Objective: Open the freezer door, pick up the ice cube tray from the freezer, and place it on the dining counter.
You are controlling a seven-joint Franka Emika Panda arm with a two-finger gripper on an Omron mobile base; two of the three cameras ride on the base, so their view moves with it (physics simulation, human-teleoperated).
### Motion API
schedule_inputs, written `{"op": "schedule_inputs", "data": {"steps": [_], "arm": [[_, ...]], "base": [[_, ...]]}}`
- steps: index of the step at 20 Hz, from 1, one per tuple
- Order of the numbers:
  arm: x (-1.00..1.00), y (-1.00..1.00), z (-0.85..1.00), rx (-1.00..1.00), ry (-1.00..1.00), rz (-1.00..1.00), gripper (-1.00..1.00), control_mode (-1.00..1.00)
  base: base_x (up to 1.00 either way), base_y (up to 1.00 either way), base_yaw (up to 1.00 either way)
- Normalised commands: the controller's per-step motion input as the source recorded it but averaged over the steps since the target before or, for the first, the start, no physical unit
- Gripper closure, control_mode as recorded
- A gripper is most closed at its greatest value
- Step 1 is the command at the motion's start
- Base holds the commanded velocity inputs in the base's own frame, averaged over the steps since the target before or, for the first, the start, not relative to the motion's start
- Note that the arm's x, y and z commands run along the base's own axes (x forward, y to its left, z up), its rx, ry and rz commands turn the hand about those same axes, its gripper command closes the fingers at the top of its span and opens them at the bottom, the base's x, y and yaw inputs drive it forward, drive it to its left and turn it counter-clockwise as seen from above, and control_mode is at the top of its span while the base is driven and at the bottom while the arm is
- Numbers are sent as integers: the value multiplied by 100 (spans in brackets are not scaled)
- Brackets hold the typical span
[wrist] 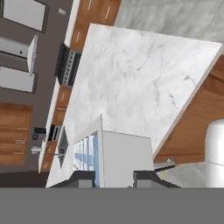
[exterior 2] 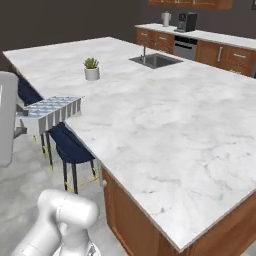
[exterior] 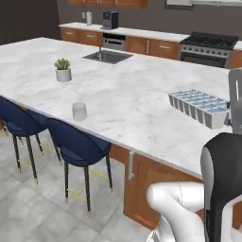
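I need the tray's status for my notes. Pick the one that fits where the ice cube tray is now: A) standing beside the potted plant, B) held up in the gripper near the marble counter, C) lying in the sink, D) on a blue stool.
B: the ice cube tray sits clamped in the gripper, raised near the marble counter.

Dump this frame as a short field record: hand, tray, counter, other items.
hand: hand shut on the ice cube tray
tray: carried level beside the dining counter, not set down
counter: white marble with an inset sink
other items: glass cup near front edge; potted plant behind it; blue stools alongside
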Motion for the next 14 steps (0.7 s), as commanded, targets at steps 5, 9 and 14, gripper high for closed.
{"op": "schedule_inputs", "data": {"steps": [5, 9, 14], "arm": [[0, 0, 0, 0, 0, 0, 100, 100], [0, 0, 0, 0, 0, 0, 100, 100], [0, 0, 0, 0, 0, 0, 100, 100]], "base": [[78, 100, -41], [73, 100, -36], [67, 73, -27]]}}
